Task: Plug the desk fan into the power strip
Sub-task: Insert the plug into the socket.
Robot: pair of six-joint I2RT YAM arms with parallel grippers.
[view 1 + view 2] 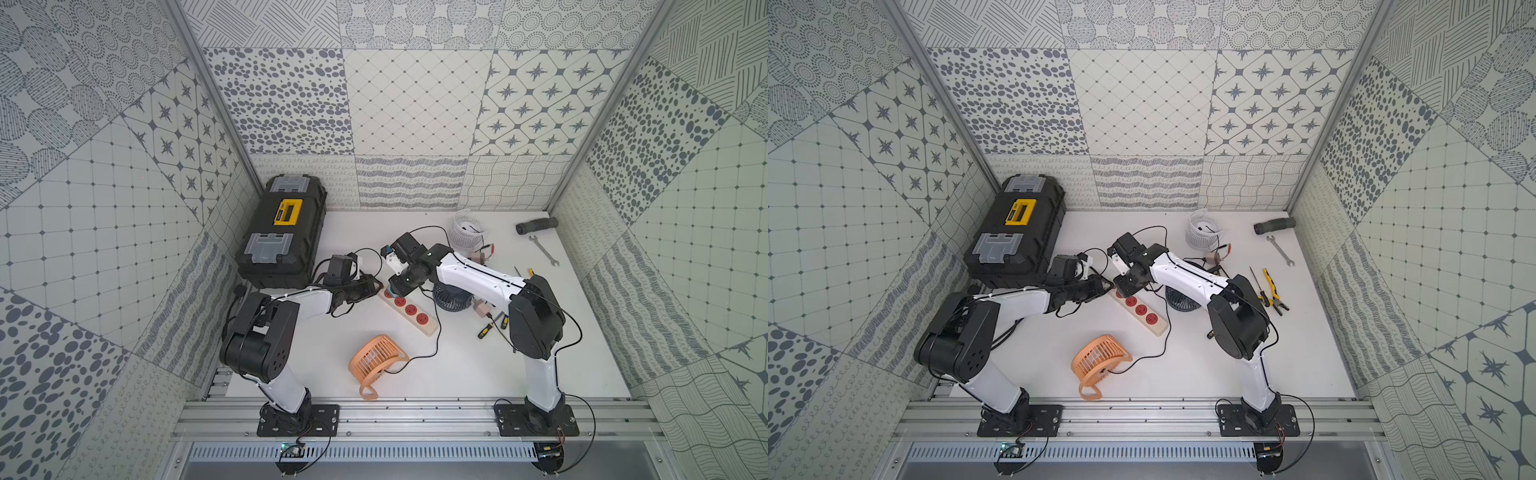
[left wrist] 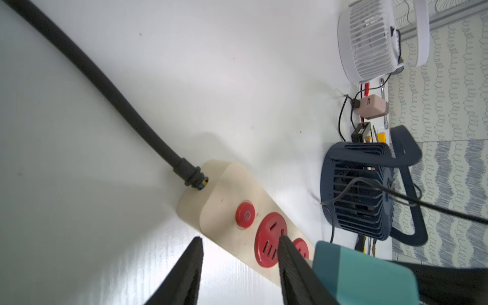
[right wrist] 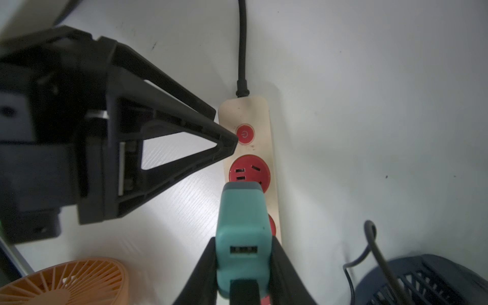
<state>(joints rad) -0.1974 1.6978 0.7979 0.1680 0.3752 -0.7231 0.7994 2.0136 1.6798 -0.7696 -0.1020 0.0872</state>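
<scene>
The cream power strip (image 1: pixel 430 328) (image 1: pixel 1160 328) lies slantwise mid-table, its red sockets up and a thick black cord (image 2: pixel 105 87) at its far end. My right gripper (image 3: pixel 244 253) (image 1: pixel 395 291) is shut on a teal plug adapter (image 3: pixel 243 219) (image 2: pixel 356 274), held just over the strip (image 3: pixel 264 118) at the first sockets. My left gripper (image 2: pixel 240 240) (image 1: pixel 376 286) is open and holds nothing. One fingertip (image 3: pixel 229 140) is at the strip's edge by the red switch (image 3: pixel 245 134); the other is over the table. A thin black cord leads from the orange desk fan (image 1: pixel 376 363) (image 1: pixel 1098 361) toward the adapter.
A dark blue fan (image 1: pixel 451 297) (image 2: pixel 369 190) stands right of the strip, under my right arm. A white fan (image 1: pixel 465 230) and a pink adapter (image 2: pixel 369 105) sit behind. Black toolbox (image 1: pixel 282 232) at back left. Wrench (image 1: pixel 543 250), black cylinder (image 1: pixel 536 225), pliers (image 1: pixel 1273 291) to the right.
</scene>
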